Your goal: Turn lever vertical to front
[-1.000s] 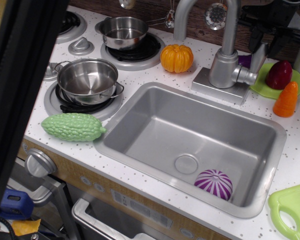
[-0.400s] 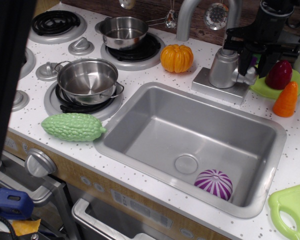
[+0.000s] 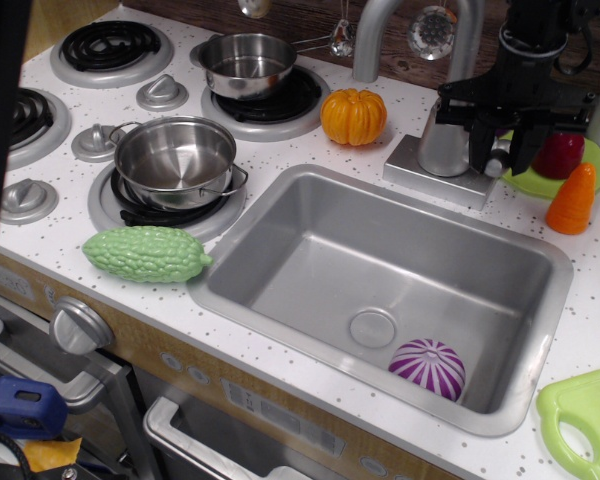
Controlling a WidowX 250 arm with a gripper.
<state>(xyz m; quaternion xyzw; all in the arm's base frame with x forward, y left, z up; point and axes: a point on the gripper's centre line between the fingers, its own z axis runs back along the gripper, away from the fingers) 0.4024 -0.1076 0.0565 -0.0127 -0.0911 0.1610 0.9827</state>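
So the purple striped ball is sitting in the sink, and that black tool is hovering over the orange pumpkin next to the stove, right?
Not quite. The purple striped ball does sit in the sink, but the black tool is not over the orange pumpkin. The observation.image view shows it at the faucet base, down around the small lever on its right side. The pumpkin sits untouched, left of the faucet.

The black tool point(image 3: 498, 155) covers most of the short silver-grey plastic lever point(image 3: 496, 163) beside the faucet base, so its angle can't be read. The dark red fruit point(image 3: 560, 155) sits half-hidden behind it. The lime-green plastic board point(image 3: 580, 415) runs off the corner.
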